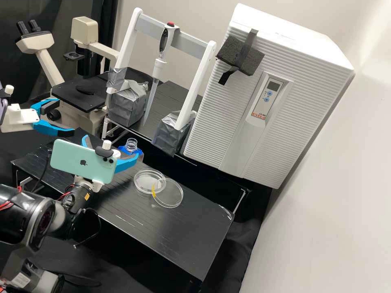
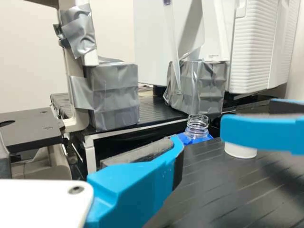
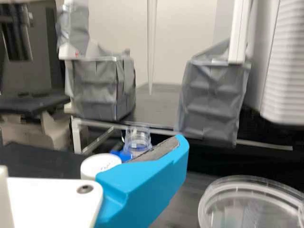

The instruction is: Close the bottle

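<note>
A clear bottle [image 1: 131, 143] with an open neck and a blue label stands upright on the black bench [image 1: 183, 228], in front of the pipette stand. Its white cap [image 1: 115, 154] lies just to its left. My right gripper [image 1: 113, 151], carrying a mint phone, is open with its blue fingers spread around the cap. In the right wrist view the cap [image 3: 99, 166] sits beside a finger [image 3: 152, 175], with the bottle [image 3: 137, 140] just beyond. My left gripper [image 1: 61, 116] hangs open farther left, near the microscope. Its view shows the bottle [image 2: 197, 126] and cap [image 2: 240, 150] ahead.
Two clear petri dishes [image 1: 150, 180] [image 1: 168, 192] lie to the right of the bottle. Behind it stand a pipette [image 1: 157, 77] in a white stand with grey taped feet [image 1: 126, 101], a large white machine [image 1: 264, 101] and a microscope [image 1: 77, 93] at the far left.
</note>
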`<state>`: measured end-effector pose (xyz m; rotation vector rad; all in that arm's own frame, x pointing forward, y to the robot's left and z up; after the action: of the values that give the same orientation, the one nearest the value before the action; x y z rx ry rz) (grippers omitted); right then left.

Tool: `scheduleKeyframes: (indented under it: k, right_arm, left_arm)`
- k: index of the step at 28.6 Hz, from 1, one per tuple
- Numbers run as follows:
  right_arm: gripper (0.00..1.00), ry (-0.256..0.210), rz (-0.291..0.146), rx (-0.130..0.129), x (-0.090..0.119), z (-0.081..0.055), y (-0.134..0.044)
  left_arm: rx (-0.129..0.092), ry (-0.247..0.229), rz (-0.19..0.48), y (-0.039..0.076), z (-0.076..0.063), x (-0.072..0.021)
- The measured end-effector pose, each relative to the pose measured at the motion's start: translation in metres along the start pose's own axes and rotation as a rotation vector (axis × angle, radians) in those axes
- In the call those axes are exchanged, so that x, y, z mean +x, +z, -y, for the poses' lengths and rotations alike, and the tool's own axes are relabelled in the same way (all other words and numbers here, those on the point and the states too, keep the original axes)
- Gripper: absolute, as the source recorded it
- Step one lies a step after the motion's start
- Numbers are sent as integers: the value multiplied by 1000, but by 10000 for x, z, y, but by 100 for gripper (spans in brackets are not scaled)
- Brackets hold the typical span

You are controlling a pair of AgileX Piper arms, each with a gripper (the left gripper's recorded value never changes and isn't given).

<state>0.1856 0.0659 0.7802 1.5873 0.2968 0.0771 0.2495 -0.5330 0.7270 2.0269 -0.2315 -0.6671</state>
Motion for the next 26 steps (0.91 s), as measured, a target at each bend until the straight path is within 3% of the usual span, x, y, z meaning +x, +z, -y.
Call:
scheduleKeyframes:
  k: [3,9,14,23,26]
  right_arm:
    - [100,-6,13,3,-28,28,13]
    - [100,-21,35,-41,-19,67,49]
    - [100,-31,60,-53,8,87,93]
    - [100,-14,99,-56,77,53,169]
    - [100,-8,94,-57,87,57,173]
  left_arm:
    - [-1,-4,-3,-10,12,3]
    - [-2,-13,-6,-19,36,8]
    - [-3,-13,-6,-20,39,10]
    - [-3,-11,-15,-42,33,7]
    - [-3,-11,-15,-42,33,7]
